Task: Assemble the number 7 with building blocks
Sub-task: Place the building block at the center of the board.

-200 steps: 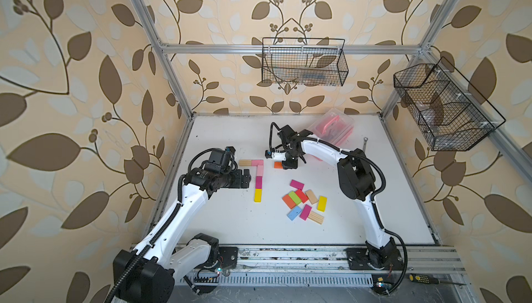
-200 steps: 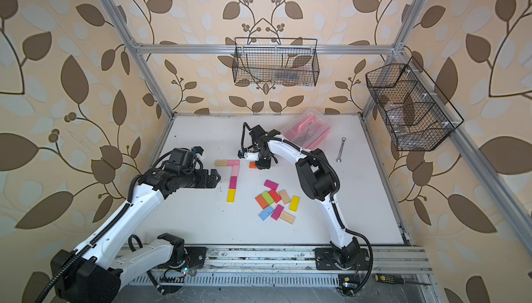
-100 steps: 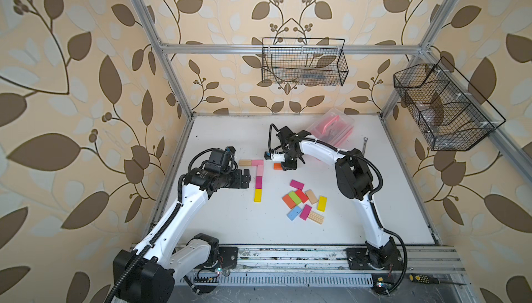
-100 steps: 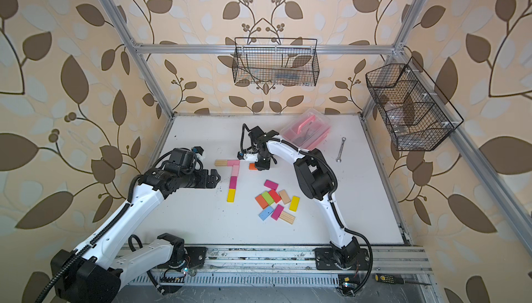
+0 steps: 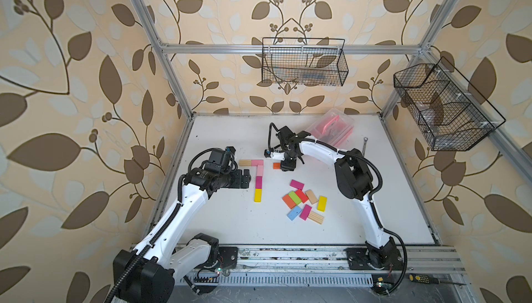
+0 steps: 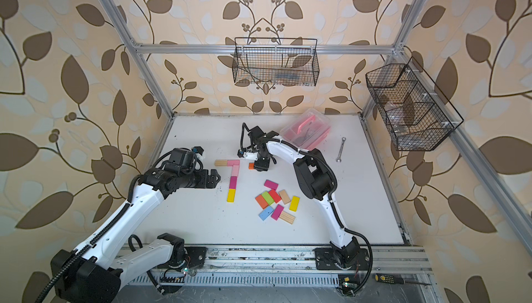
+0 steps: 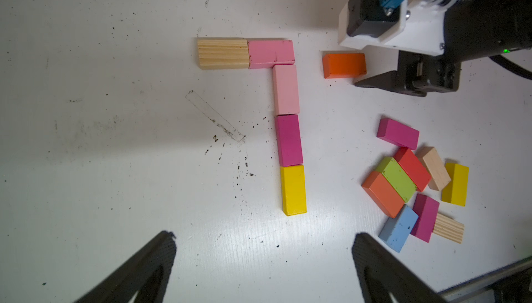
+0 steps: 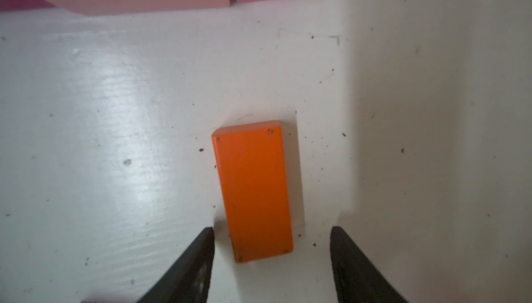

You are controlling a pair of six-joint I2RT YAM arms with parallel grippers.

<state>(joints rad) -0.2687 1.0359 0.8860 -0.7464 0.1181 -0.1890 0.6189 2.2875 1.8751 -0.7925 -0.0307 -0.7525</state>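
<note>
One 7 done, the next has a single block down.
Finished number 7 (image 5: pixel 259 172): wood plus pink bar, then a pale pink, magenta and yellow stem, ends butted, left of centre on the table (image 5: pixel 224 224). Orange block (image 5: pixel 276 165) lies flat just right of that bar, level with it, not touching; I read it as the first bar piece of another 7. Right gripper (image 8: pixel 272 231) straddles one end of it, jaws parted and clear of both sides, holding nothing. Left gripper (image 7: pixel 263 234) is spread wide and empty, hovering left of the stem. Nine loose blocks (image 5: pixel 302 200) sit heaped to the near right. By the count, four more finish this 7, leaving five for a third.
</note>
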